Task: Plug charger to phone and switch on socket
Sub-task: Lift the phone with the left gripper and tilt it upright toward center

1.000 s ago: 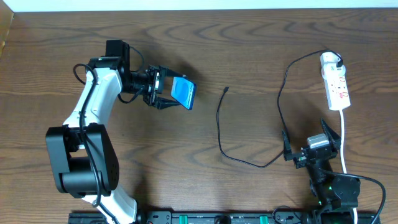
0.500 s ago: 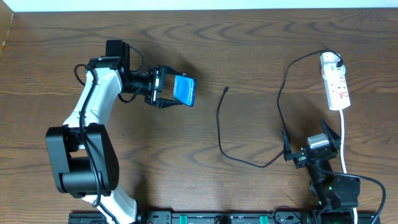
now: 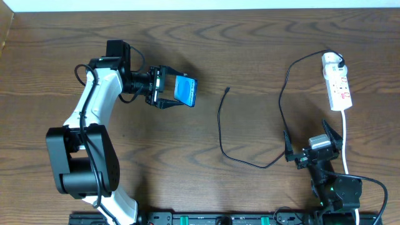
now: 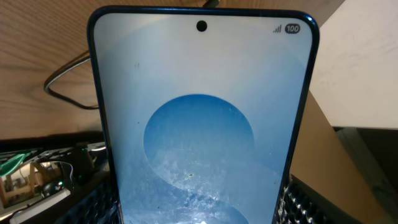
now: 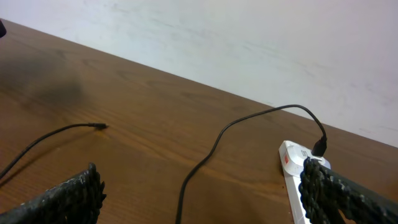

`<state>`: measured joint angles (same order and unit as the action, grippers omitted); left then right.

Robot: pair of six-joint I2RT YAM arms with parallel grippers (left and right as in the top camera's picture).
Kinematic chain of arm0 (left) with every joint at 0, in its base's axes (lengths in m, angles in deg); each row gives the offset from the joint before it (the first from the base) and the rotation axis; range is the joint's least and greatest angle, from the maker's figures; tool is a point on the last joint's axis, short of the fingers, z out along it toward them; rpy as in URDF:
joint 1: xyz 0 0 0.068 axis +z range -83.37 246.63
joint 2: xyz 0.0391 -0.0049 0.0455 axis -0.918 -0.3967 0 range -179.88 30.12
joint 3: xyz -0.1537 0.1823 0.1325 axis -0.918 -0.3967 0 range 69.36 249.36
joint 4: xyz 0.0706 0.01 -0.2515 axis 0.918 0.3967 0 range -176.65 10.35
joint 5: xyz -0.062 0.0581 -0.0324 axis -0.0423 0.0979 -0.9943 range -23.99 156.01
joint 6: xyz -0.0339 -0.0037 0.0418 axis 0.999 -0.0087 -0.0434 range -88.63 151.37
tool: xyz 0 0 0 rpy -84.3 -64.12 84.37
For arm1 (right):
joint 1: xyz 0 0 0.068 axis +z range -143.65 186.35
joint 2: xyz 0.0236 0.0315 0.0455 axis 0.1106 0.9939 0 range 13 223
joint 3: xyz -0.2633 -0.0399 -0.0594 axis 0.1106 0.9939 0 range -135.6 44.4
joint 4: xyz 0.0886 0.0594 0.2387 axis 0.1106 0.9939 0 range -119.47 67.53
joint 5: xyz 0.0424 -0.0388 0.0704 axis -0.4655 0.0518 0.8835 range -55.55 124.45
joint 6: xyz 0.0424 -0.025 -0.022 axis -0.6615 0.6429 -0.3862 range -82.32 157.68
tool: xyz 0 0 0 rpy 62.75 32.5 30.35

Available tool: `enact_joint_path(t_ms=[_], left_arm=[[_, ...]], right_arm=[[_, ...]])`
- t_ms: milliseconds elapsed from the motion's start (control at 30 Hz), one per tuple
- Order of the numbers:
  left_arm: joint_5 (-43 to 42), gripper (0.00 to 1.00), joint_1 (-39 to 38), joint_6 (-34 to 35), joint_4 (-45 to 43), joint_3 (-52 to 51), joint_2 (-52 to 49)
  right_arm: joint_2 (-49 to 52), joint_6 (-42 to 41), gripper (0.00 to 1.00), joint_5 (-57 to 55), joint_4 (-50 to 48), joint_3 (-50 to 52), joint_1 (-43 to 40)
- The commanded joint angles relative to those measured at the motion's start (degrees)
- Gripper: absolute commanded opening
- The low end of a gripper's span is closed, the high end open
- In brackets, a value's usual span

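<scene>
Phone (image 3: 185, 91) sits at 10 o'clock on the wood table (image 3: 250, 37), clamped in the left gripper (image 3: 175, 92), with the jaws partly closed on its two long edges. In the left wrist view the blue screen (image 4: 199, 124) fills the frame, with ribbed pads (image 4: 305, 199) at both lower sides. Whether the phone touches the table, cannot tell. Right gripper (image 3: 311, 142) is at 4 o'clock, with jaws spread fully and nothing between them; the right wrist view shows the same (image 5: 205, 199). Charger cable (image 3: 220, 128) lies loose near the centre. Its connector tip (image 3: 227, 90) is just right of the phone, not touching it, and points to 12 o'clock. The cable loops toward 5 o'clock, then up to a black plug (image 3: 338, 62) at the far end of the white power strip (image 3: 338, 87) at 2 o'clock. The strip's white cord (image 3: 345, 137) runs down past the right gripper.
</scene>
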<state>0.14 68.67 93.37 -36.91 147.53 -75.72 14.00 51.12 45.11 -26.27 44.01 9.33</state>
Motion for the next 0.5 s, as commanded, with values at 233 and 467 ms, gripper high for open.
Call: enact_joint_path(t_ms=[233,467], left_arm=[[-0.52,0.68,0.28,0.9,0.28,0.24,1.38],[-0.52,0.68,0.28,0.9,0.07,0.22,1.38]], right_arm=[[-0.28,-0.76,0.99,0.22,0.24,0.07,0.44],[-0.28,-0.76,0.99,0.22,0.24,0.07,0.44]])
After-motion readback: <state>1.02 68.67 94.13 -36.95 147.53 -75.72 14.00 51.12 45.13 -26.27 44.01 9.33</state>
